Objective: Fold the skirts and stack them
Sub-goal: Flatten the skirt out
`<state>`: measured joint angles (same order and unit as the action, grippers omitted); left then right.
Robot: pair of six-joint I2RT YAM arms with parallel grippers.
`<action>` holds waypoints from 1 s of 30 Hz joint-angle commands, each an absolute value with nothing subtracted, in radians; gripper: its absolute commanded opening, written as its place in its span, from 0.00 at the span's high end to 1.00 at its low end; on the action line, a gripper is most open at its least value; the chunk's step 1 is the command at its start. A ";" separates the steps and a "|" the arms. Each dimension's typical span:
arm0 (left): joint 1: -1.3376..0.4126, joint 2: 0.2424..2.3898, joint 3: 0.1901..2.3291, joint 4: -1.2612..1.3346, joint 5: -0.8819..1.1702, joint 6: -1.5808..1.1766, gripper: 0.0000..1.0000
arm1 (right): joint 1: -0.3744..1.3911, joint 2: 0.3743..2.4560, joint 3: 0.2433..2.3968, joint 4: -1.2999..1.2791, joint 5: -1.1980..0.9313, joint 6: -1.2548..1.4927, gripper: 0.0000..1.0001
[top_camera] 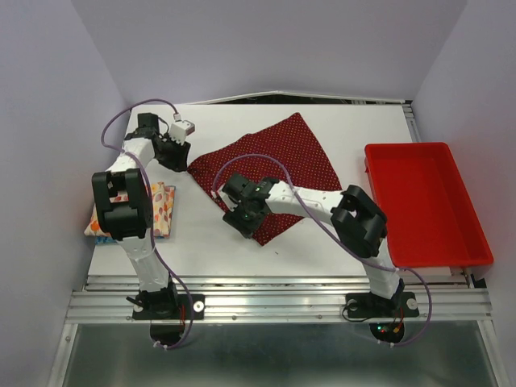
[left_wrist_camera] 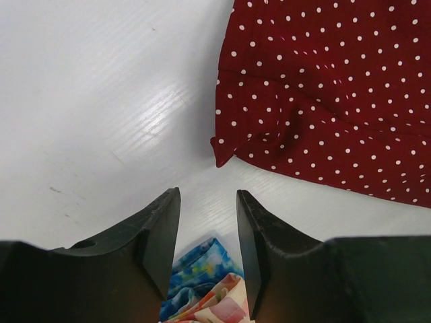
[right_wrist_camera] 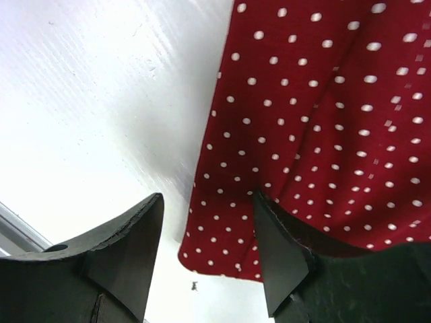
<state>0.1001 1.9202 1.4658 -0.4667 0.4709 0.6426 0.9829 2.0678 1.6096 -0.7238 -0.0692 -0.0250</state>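
- Dark red white-dotted cloth skirt point(top_camera: 278, 165) lay flat, long axis diagonal
- Right gripper point(right_wrist_camera: 205, 202) hung over its near corner, jaws apart, empty
- Left gripper point(left_wrist_camera: 207, 195) sat just off its left corner, also apart

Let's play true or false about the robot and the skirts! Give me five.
1. The dotted red skirt lies spread on the table. True.
2. The red tray sits by the left arm. False: it is on the right side.
3. The left pincer is gripping the dotted red skirt. False: it is open and holds nothing.
4. The cream skirt lies on top of the blue skirt. True.
5. The right pincer is open above the dotted red skirt's edge. True.
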 commanded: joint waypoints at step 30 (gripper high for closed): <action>0.064 2.017 1.477 -0.403 0.497 0.600 0.77 | 1.009 2.100 1.684 -0.680 0.034 -0.003 0.99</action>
